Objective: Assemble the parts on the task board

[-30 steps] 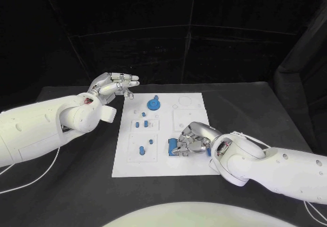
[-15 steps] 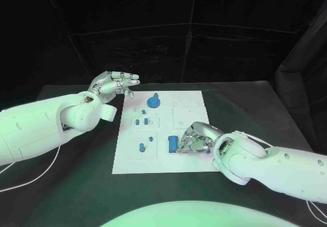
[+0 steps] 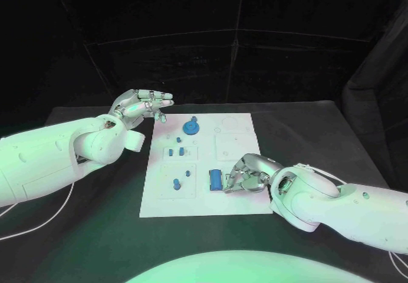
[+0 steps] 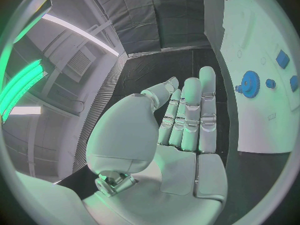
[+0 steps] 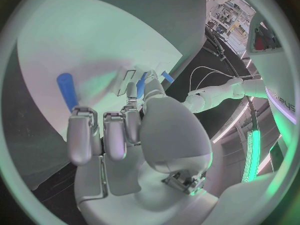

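Left hand (image 3: 140, 106) raised off the table (image 3: 340, 135) at ten o'clock of the task board (image 3: 238, 200), fingers close together, holding nothing. Right hand (image 3: 246, 175) low over the board's four o'clock area, fingers curled, grip unclear. Long blue part (image 3: 216, 180) flat just beside its fingertips. Blue gear (image 3: 192, 128) near twelve.

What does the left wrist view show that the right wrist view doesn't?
Left wrist view alone: the left hand, open and holding nothing, off the board's edge, and the blue gear standing on the board beyond its fingertips. Right wrist view alone: the right hand, fingers curled above the board, with a long blue part lying flat just beyond them; whether they touch it is unclear. Both share the white task board and small blue parts on it.
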### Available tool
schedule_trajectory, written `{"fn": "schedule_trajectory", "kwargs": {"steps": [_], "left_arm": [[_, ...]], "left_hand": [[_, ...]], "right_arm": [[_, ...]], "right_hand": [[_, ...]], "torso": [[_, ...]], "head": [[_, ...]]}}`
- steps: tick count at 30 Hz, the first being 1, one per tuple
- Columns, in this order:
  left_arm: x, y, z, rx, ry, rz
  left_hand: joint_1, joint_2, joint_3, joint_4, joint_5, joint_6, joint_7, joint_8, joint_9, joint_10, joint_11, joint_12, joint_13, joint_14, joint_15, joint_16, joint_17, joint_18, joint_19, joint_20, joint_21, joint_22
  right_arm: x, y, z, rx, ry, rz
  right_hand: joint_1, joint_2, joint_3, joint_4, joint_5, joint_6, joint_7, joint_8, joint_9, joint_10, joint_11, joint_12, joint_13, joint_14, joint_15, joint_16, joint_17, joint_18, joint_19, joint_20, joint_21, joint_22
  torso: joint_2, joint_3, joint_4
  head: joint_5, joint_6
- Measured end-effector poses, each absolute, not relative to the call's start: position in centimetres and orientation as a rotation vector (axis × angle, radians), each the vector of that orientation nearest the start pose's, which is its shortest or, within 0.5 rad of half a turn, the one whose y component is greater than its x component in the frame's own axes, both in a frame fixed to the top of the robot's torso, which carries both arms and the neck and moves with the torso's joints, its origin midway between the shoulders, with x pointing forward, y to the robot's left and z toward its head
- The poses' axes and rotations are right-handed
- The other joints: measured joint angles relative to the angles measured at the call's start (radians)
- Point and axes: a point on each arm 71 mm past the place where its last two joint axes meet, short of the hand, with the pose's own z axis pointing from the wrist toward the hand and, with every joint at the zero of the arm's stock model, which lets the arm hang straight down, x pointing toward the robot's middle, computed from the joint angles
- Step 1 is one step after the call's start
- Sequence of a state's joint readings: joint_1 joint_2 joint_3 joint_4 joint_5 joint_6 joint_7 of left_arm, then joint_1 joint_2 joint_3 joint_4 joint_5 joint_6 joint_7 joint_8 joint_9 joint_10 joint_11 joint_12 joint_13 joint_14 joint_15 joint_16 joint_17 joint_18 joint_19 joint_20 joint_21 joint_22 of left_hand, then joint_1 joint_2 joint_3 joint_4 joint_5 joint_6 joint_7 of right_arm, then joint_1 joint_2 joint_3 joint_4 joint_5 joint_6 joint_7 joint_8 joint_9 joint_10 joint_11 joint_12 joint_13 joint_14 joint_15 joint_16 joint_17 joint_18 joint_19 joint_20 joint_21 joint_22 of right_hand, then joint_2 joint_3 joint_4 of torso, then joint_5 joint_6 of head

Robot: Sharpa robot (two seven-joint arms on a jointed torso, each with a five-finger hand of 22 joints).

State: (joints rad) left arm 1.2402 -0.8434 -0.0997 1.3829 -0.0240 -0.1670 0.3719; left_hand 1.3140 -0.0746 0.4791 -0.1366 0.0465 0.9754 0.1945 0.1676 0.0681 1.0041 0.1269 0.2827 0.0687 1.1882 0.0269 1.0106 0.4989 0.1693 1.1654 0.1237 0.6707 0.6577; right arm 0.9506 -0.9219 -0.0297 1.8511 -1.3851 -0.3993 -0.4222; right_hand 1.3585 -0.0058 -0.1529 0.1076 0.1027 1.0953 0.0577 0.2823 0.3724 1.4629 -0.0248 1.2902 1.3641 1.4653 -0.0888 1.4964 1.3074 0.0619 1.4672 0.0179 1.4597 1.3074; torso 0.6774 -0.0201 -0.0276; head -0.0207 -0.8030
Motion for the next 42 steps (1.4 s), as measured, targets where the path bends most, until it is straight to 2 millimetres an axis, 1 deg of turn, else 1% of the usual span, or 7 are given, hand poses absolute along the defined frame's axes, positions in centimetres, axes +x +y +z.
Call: {"fn": "schedule_trajectory", "kwargs": {"steps": [7,11,16,21,25,31,42], "left_arm": [[51.1,24.7,-18.9,-1.079,1.483,-1.51],[51.1,24.7,-18.9,-1.079,1.483,-1.51],[51.1,24.6,-19.0,-1.08,1.487,-1.508],[51.0,24.5,-19.1,-1.079,1.491,-1.509],[51.0,24.5,-19.3,-1.079,1.497,-1.508],[50.9,24.5,-19.4,-1.081,1.501,-1.505],[50.9,24.5,-19.4,-1.081,1.502,-1.505]], "left_hand": [[0.0,0.0,0.0,0.0,0.0,0.0,0.0,0.0,0.0,0.0,0.0,0.0,0.0,0.0,0.0,0.0,0.0,0.0,0.0,0.0,0.0,0.0],[0.0,0.0,0.0,0.0,0.0,0.0,0.0,0.0,0.0,0.0,0.0,0.0,0.0,0.0,0.0,0.0,0.0,0.0,0.0,0.0,0.0,0.0],[0.0,0.0,0.0,0.0,0.0,0.0,0.0,0.0,0.0,0.0,0.0,0.0,0.0,0.0,0.0,0.0,0.0,0.0,0.0,0.0,0.0,0.0],[0.0,0.0,0.0,0.0,0.0,0.0,0.0,0.0,0.0,0.0,0.0,0.0,0.0,0.0,0.0,0.0,0.0,0.0,0.0,0.0,0.0,0.0],[0.0,0.0,0.0,0.0,0.0,0.0,0.0,0.004,0.0,0.0,0.0,0.004,0.0,0.0,0.0,0.0,-0.002,0.0,0.0,0.0,0.0,0.0],[0.0,0.0,0.0,0.0,0.0,0.0,0.0,0.004,0.0,0.0,0.0,0.004,0.0,0.0,0.0,0.0,-0.002,0.0,0.0,0.0,0.0,0.0],[0.0,0.0,0.0,0.0,0.0,0.0,0.0,0.004,0.0,0.0,0.0,0.004,0.0,0.0,0.0,0.0,-0.002,0.0,0.0,0.0,0.0,0.0]], "right_arm": [[36.9,-19.0,-24.8,0.197,1.909,0.683],[37.0,-21.4,-24.1,0.23,1.886,0.64],[37.0,-23.4,-23.9,0.245,1.88,0.576],[37.1,-23.6,-23.9,0.225,1.878,0.528],[37.3,-23.5,-24.1,0.198,1.884,0.484],[37.5,-23.3,-24.5,0.151,1.916,0.419],[37.9,-22.1,-25.5,0.061,1.989,0.355]], "right_hand": [[-0.038,0.014,-0.013,0.017,0.07,-0.038,0.021,-0.047,-0.017,-0.007,0.015,-0.003,0.0,0.0,0.01,0.0,0.0,0.0,0.0,0.008,0.0,0.0],[-0.047,0.024,-0.01,0.027,0.115,-0.042,0.025,-0.067,-0.03,-0.005,0.02,-0.014,0.0,0.003,0.014,0.0,0.0,0.0,-0.003,0.011,0.0,0.0],[-0.051,0.027,-0.017,0.034,0.132,-0.041,0.025,-0.069,-0.036,-0.005,0.02,-0.017,0.0,0.003,0.014,0.0,0.0,0.0,0.0,0.014,0.0,0.0],[-0.07,0.016,-0.03,0.047,0.132,-0.023,0.021,-0.074,-0.039,-0.005,0.02,-0.022,-0.007,0.003,0.014,0.0,0.0,0.0,0.0,0.014,0.0,0.0],[-0.093,0.001,-0.053,0.07,0.162,-0.013,0.017,-0.08,-0.04,-0.005,0.02,-0.03,-0.057,0.003,0.014,-0.004,0.0,0.0,0.0,0.014,0.0,0.0],[-0.116,-0.008,-0.079,0.096,0.14,0.003,0.012,-0.08,-0.038,-0.008,0.017,-0.041,-0.058,0.003,0.014,-0.007,0.0,0.0,0.0,0.014,-0.005,0.0],[-0.09,-0.012,-0.08,0.096,0.148,0.007,0.009,-0.079,-0.028,-0.009,0.016,-0.041,-0.053,0.003,0.014,-0.012,0.001,0.0,0.0,0.014,-0.005,0.0]], "torso": [[-0.002,0.0002,-0.0027],[-0.004,0.0,-0.0051],[-0.005,0.0002,-0.0095],[-0.005,0.0015,-0.0121],[-0.005,0.002,-0.0118],[-0.005,0.0009,-0.0096],[-0.005,0.0002,-0.0105]], "head": [[-0.008,0.006],[-0.014,0.008],[-0.02,0.012],[-0.021,0.015],[-0.022,0.014],[-0.023,0.011],[-0.021,0.009]]}}
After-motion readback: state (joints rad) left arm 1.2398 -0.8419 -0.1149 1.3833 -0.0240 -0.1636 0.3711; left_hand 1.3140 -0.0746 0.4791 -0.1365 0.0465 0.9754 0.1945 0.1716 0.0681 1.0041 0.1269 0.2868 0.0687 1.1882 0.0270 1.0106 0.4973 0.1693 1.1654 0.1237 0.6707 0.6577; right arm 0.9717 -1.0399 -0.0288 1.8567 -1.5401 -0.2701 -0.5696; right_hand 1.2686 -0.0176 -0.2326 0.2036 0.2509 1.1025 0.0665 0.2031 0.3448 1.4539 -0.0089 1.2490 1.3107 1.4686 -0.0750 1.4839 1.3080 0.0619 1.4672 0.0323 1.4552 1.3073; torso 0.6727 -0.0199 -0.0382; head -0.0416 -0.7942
